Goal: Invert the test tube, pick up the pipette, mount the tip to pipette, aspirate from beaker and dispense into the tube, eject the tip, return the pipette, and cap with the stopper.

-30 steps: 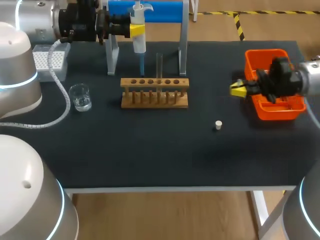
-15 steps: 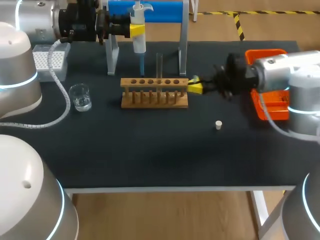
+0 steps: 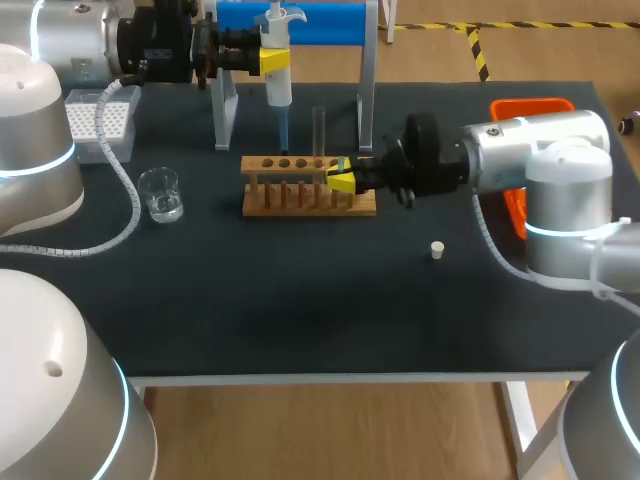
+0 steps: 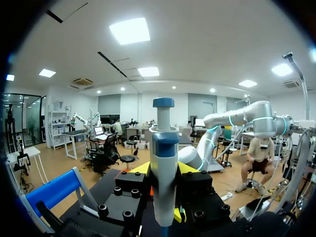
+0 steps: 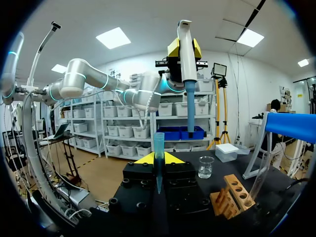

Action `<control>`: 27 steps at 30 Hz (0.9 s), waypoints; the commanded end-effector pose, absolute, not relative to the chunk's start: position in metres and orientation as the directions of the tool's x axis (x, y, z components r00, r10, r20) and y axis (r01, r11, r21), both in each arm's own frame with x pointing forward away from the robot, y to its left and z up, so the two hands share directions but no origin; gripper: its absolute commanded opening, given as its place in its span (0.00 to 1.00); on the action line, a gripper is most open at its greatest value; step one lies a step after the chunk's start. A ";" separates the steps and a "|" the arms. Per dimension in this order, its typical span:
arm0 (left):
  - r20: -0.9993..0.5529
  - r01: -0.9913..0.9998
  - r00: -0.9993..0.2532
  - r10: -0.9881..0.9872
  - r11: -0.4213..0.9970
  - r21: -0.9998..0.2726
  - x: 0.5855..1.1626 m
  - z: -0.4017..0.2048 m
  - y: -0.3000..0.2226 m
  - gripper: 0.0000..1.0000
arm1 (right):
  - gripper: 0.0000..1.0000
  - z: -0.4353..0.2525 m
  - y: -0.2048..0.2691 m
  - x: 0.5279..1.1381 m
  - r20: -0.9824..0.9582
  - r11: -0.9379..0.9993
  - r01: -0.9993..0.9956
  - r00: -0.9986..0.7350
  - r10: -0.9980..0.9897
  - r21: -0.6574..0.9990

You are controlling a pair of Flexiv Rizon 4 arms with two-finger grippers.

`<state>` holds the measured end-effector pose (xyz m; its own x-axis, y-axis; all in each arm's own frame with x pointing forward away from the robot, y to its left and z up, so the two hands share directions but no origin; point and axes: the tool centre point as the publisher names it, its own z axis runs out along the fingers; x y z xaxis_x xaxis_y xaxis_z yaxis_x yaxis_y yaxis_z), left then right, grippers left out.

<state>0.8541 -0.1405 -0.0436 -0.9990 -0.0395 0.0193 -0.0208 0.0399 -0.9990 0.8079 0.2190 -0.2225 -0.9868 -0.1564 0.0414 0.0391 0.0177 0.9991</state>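
Pipette point(image 3: 280, 95) gripped by the left gripper point(image 3: 274, 58), loose tip point(image 5: 158, 148) in the right gripper point(image 3: 340, 178); the tip is not yet mounted.

The left gripper's fingers are clamped on the white pipette body and hold it upright over the back of the table, just in front of the blue-topped stand point(image 3: 310, 20). The right gripper's fingers are closed on a small blue tip, and it sits close beside the wooden rack point(image 3: 310, 198), lower than the pipette. A clear test tube point(image 3: 319, 128) stands upright in the rack, so the inverting step looks done, and the pipette has been picked up. By my reading, these steps are left: press the tip on, draw from the beaker point(image 3: 160, 195), fill the tube, eject the tip, return the pipette, and fit the white stopper point(image 3: 437, 249). The stopper lies alone on the dark table, well apart from the rack.
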 end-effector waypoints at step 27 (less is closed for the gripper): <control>0.019 -0.020 -0.999 -0.041 0.040 -0.999 0.853 -0.043 -0.140 0.00 | 0.00 -0.232 0.239 0.813 0.042 -0.002 0.043 -0.987 -0.152 0.999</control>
<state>0.8541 -0.1404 -0.0436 -0.9990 -0.0395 0.0193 -0.0209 0.0398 -0.9990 0.8127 0.2384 -0.2317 -0.9874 -0.1527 0.0426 0.0433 -0.0012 0.9991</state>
